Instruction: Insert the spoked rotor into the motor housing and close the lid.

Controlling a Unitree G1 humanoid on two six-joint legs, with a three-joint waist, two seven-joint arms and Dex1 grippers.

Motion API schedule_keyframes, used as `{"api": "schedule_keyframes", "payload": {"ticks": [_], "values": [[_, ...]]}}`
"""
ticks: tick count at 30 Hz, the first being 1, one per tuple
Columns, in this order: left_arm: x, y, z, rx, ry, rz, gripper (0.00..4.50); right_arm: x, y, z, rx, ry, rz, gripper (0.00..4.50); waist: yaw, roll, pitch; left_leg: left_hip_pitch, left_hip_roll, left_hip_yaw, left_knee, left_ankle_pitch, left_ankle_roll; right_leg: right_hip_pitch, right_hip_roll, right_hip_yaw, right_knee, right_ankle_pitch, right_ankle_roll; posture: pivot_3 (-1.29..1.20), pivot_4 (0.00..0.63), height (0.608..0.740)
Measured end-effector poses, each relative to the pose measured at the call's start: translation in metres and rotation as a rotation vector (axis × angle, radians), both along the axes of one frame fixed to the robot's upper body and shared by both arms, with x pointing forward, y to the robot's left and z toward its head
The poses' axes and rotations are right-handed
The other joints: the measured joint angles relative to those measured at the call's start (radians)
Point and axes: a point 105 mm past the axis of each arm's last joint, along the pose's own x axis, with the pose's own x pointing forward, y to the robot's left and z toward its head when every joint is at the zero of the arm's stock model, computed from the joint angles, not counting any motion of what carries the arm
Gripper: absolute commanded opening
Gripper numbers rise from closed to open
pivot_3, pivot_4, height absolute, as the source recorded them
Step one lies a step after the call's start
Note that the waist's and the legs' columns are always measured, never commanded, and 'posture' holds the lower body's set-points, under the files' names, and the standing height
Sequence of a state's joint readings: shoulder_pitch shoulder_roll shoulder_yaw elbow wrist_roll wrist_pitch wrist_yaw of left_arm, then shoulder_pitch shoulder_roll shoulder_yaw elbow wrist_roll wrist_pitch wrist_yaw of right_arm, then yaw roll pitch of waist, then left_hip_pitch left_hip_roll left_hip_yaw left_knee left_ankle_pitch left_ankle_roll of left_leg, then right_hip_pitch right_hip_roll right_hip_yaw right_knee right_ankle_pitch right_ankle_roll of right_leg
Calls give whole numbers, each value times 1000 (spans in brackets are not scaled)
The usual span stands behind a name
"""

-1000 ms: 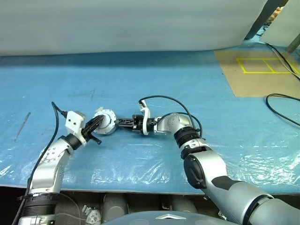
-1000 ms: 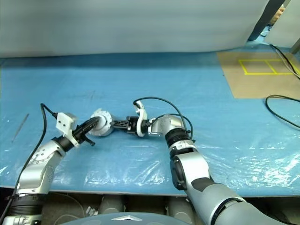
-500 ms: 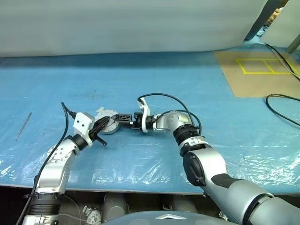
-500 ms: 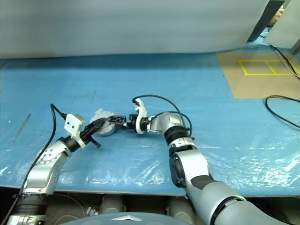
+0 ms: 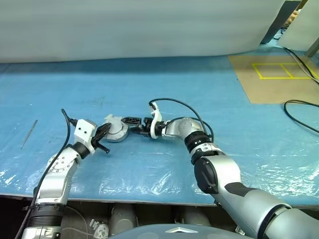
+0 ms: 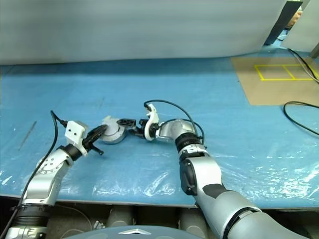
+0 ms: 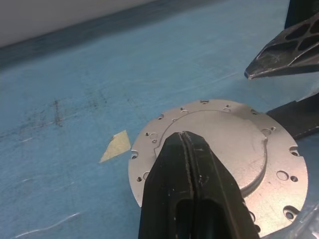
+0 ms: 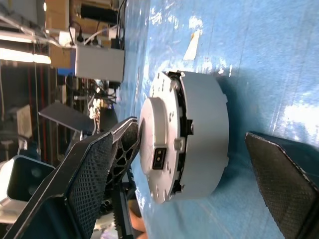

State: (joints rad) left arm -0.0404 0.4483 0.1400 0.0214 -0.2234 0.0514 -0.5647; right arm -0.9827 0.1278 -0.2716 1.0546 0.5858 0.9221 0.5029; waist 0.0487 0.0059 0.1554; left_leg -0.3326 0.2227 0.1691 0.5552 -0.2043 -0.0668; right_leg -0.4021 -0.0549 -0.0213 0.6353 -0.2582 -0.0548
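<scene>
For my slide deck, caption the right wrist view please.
Open right tool straddling the round silver metal motor housing with its flat lid on, standing on blue plastic sheeting.

Motor housing on blue sheet, both tools beside it

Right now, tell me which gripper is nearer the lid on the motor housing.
Left. The left gripper, shut, rests on the lid. The right gripper stands open around the motor housing, fingers apart from it.
</scene>
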Motion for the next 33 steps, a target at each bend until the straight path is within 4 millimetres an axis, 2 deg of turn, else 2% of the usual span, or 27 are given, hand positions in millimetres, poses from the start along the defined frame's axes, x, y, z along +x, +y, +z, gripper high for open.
{"api": "schedule_keyframes", "payload": {"ticks": [5,9,14,24,33], "values": [[1,5,0,9,-1,21,0,0,3,1,-18,11,4,4481,-1,1,-1,0,0,0,-10,0,0,0,0,0,-4,0,0,0,150,740],[3,6,1,8,-4,26,0,0,5,1,-25,13,9,4481,-1,5,-3,-1,0,1,-12,2,-4,1,1,-1,-10,3,-6,0,150,740],[2,7,-5,3,20,26,0,-1,8,4,-34,1,29,4481,-3,5,-4,-2,0,2,-12,2,-4,0,1,-1,-15,4,-6,0,150,740],[-5,-3,-4,-46,30,-46,0,-8,13,6,-65,-32,97,4481,-6,5,-4,-4,0,3,-14,2,-4,-1,3,-1,-19,3,-6,0,150,740],[-6,1,-1,-41,30,-63,0,-9,14,7,-61,-38,105,4481,-8,5,-4,-5,1,3,-14,2,-4,-3,3,-1,-20,3,-6,0,150,740]]}}
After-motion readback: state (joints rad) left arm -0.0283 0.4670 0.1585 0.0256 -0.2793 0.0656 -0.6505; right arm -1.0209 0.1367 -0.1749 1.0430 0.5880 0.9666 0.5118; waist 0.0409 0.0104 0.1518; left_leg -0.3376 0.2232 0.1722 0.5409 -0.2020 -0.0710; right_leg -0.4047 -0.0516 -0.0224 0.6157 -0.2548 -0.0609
